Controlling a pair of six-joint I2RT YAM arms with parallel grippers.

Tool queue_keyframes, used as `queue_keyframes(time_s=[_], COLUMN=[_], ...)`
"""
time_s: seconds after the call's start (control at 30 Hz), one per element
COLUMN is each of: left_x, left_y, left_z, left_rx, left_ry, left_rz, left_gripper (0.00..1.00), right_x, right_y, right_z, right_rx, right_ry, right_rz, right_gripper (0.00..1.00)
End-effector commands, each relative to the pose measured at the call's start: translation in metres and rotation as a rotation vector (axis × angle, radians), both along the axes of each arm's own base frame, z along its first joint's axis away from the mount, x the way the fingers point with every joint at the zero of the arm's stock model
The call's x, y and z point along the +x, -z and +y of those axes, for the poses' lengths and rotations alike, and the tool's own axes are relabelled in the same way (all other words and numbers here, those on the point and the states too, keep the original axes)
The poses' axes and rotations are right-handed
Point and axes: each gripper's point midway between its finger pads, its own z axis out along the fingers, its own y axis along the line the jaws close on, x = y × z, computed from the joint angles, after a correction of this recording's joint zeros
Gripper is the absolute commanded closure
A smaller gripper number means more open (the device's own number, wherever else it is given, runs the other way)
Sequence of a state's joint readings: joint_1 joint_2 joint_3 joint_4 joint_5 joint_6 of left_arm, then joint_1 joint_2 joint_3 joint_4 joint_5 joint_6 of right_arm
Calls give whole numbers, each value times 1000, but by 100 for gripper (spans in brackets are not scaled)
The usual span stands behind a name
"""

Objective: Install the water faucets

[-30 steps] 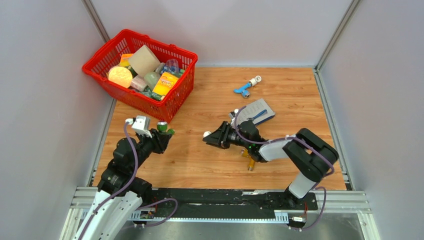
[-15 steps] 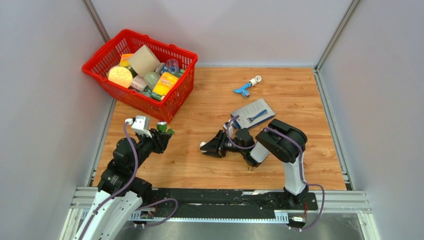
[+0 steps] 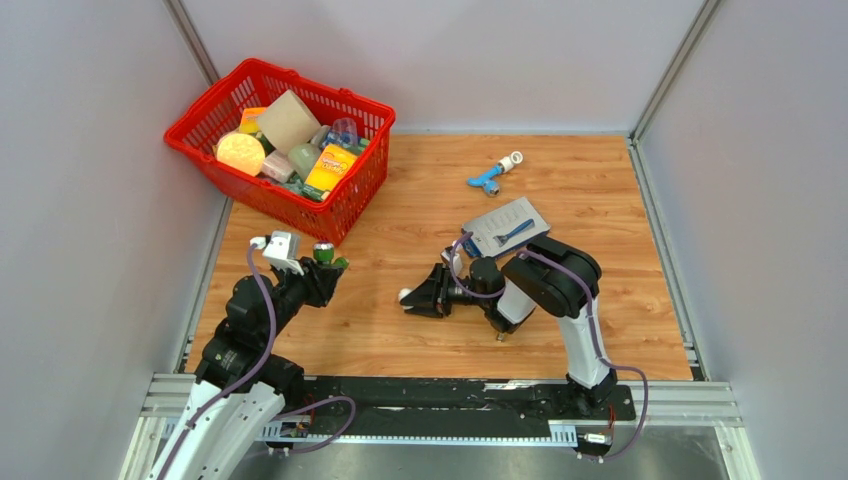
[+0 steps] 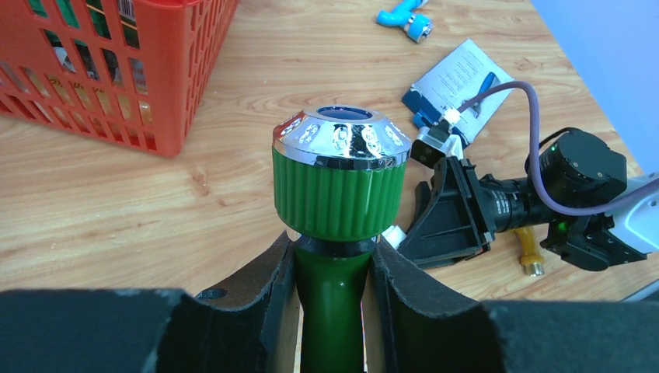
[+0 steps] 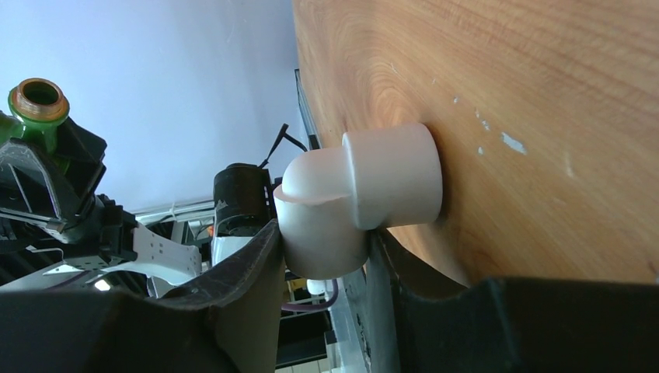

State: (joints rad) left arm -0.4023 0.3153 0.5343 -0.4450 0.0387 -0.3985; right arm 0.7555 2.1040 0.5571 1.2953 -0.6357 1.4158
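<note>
My left gripper (image 3: pixel 322 268) is shut on the green faucet (image 4: pixel 339 186), gripping its dark green body below the ribbed knob with the chrome cap; it also shows in the top view (image 3: pixel 328 257). My right gripper (image 3: pixel 412 297) lies on its side low over the table and is shut on the white elbow pipe fitting (image 5: pixel 353 198), one end of which touches the wood. The orange-yellow faucet (image 3: pixel 497 325) lies on the table under the right arm, mostly hidden. The blue faucet (image 3: pixel 488 179), joined to a white fitting, lies at the back.
A red basket (image 3: pixel 345 210) holding several items stands at the back left. A flat grey razor packet (image 3: pixel 508 226) lies behind the right arm. Grey walls close in the wooden table (image 3: pixel 400 210) on three sides.
The right arm has folded and brought its gripper down and slightly nearer, rolling onto its side with the white elbow fitting still held. The left arm has not moved.
</note>
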Motion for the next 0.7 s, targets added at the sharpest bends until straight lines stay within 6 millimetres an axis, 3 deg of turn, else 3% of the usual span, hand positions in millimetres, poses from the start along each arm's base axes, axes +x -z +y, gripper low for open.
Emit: queue_keyframes(time_s=[0.0,0.13,0.33,0.67], left_x=[4,4,4,4], left_y=[-21,-21,-22,-24], left_z=[1,1,1,2], left_rx=[-24,-24,-24,-27], left_ry=[-12,-11,-11,-15], left_rz=[-69,-69,-70,-79], left_gripper=[100,100,100,100], right_x=[0,-1,2,18], right_y=[-27,-32,-36,-16], right_z=[-1,-2,-4,-19], right_rx=[100,113,44,-321], right_ry=[-12,-15,-2,1], right_rz=[-120,-130,-178,-266], right_gripper=[56,40,31,13])
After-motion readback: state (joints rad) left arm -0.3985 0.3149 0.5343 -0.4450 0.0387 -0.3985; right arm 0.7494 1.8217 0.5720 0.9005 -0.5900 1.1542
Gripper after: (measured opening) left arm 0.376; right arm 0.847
